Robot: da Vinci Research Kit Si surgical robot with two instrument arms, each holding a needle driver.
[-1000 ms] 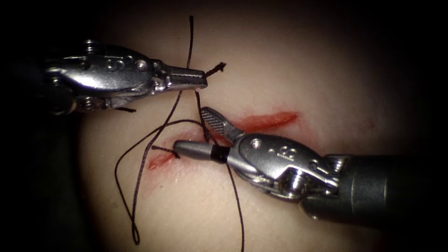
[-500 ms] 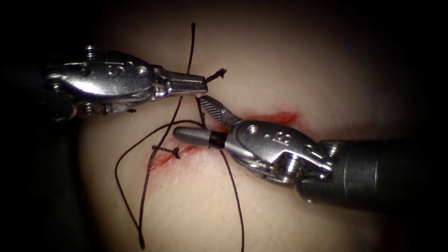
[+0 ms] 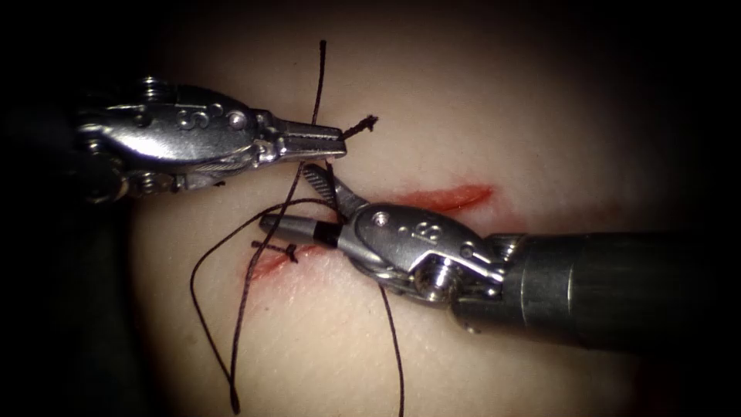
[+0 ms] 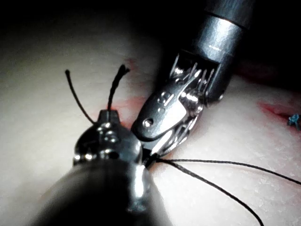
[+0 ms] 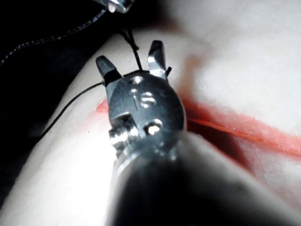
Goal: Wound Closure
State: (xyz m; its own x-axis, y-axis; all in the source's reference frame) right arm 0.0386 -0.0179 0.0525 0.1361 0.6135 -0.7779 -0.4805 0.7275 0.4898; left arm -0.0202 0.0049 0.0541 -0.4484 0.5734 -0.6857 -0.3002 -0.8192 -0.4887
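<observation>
Pale tissue point(image 3: 478, 116) fills the field under a dark surround, and we take the cut point(image 3: 440, 198) as our landmark: a slanting red line running from lower left to upper right. We see the left pincer point(image 3: 328, 141) just above the cut's left half, closed on the thread point(image 3: 231, 340) near its frayed cut end point(image 3: 361, 126), which pokes out past the tip. The right pincer point(image 3: 293, 197) lies over the cut's left half with its jaws spread wide, one pointing up toward the left pincer, the other lying level and pointing left; it holds nothing. Between those open jaws runs the taut strand that drops from the left pincer toward the cut, and its long axis is close to vertical, crossing the right pincer's reach. A small knot point(image 3: 289, 250) sits on the cut's left end, just beneath the level jaw. We judge the right arm nearer that strand. We cannot make out a needle. Small stamped figures on both tool bodies are plainly visible.
</observation>
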